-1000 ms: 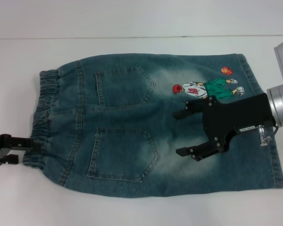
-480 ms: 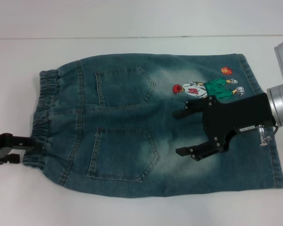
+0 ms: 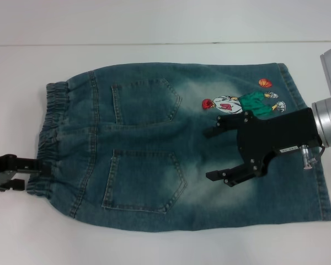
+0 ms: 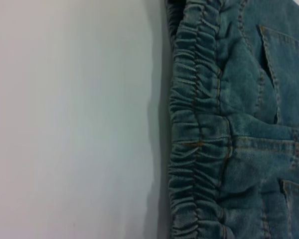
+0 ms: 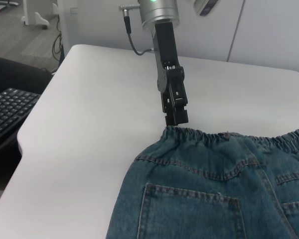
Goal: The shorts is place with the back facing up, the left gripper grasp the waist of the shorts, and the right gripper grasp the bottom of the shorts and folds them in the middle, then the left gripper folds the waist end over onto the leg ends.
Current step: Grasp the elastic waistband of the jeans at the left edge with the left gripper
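Two pockets face up on the shorts (image 3: 171, 149), which lie flat on my white table (image 3: 154, 27), waist (image 3: 47, 138) to the left, hems (image 3: 311, 143) to the right. My left gripper (image 3: 36, 170) sits at the waist's near corner, mostly cut off by the frame edge; it is open, gripping nothing, though I can't tell its full spread. My right gripper (image 3: 216, 154) hovers over the legs, fingers wide apart, holding nothing and covering part of the cartoon (image 3: 237, 102).

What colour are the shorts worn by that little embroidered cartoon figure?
Green, on the embroidered cartoon figure on the denim shorts; clearest in the head view.
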Available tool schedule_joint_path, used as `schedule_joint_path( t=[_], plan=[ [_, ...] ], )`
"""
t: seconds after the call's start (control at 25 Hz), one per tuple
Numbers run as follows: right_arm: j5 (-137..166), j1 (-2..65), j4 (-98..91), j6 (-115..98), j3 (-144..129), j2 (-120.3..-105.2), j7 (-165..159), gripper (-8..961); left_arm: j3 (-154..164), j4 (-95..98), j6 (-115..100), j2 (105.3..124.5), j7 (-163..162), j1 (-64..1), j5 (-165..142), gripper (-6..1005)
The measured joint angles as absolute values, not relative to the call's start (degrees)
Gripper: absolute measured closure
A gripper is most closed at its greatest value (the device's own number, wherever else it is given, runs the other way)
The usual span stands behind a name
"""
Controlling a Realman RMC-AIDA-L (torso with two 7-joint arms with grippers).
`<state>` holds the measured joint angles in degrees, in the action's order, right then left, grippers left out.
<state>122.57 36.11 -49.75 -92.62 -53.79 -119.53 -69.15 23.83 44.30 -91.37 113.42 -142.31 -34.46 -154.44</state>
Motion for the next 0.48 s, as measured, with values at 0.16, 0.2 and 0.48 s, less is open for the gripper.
schedule_joint_path(
  t=[0.16, 0.2, 0.48],
  plan=[
    [122.6, 36.1, -49.7, -92.6, -53.8, -119.53, -69.1, 61, 24.1, 44.3, -91.2, 113.42, -142.5, -34.5, -154.6, 96],
    [122.6, 36.1, -49.7, -92.6, -53.8, -119.53, -69.0, 61, 24.1, 44.3, -91.2, 113.41, -142.5, -34.5, -154.6, 96],
    [122.6, 36.1, -49.7, -92.6, -53.8, -119.53, -68.7, 61, 25.5, 43.5, -90.7, 113.63, -143.4, -34.5, -154.7, 96]
  ],
)
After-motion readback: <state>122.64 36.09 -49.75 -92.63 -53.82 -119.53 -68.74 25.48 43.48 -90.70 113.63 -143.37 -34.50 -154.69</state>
